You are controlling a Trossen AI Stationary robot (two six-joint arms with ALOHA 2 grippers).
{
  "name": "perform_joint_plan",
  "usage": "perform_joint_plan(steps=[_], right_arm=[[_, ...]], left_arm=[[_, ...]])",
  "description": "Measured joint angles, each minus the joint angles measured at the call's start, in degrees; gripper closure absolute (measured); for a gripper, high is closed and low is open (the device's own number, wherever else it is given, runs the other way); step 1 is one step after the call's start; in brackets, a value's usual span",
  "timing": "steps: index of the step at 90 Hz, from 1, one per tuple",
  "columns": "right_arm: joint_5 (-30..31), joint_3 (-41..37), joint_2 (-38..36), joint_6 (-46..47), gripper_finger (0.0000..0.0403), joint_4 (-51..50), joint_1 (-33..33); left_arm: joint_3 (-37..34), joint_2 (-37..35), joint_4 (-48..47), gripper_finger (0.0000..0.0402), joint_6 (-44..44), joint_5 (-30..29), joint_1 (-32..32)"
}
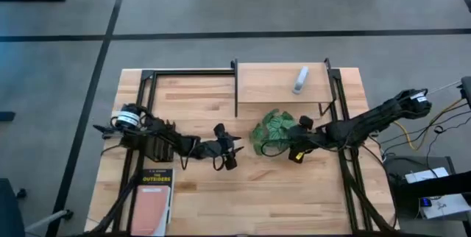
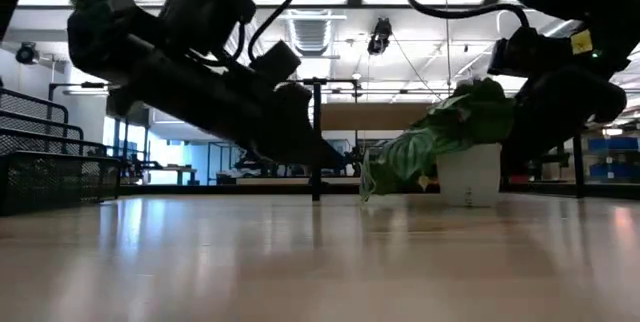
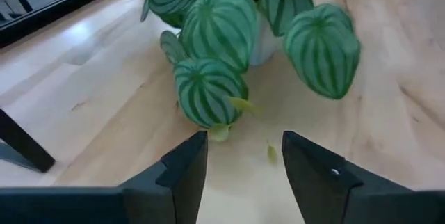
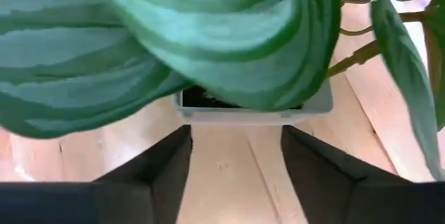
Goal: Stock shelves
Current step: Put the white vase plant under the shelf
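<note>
Your right gripper sat low on light butcher-block desk, jaws open, small white square pot of green striped-leaf plant just ahead of jaw gap — not yet gripped. Left gripper faced same plant from opposite side, jaws open, empty, farther off. Right arm was nearer. Small light-wood riser shelf on thin black legs stood just beyond plant at desk's far edge, long axis across desk, grey-white bottle lying on it.
</note>
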Motion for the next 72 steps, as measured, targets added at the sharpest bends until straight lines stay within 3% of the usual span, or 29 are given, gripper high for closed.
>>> perform_joint_plan(steps=[28, 39, 60, 72], right_arm=[[0.1, -6.0, 0.0, -0.4, 0.0056, 12.7, 0.0], [1.3, -9.8, 0.0, -1.2, 0.0046, 19.5, 0.0], [8.7, -13.8, 0.0, -2.8, 0.0045, 23.6, 0.0], [8.4, -15.0, 0.0, -7.9, 0.0045, 32.1, 0.0]], left_arm=[[1.0, 0.9, 0.0, 0.0246, 0.0, 0.0, 0.5], [1.5, 0.9, 0.0, 0.0245, 0.0, 0.0, 0.8], [1.5, 0.9, 0.2, 0.0239, -0.1, 0.0, 1.5], [1.5, 0.9, 1.2, 0.0243, -0.2, 0.0, 2.1]])
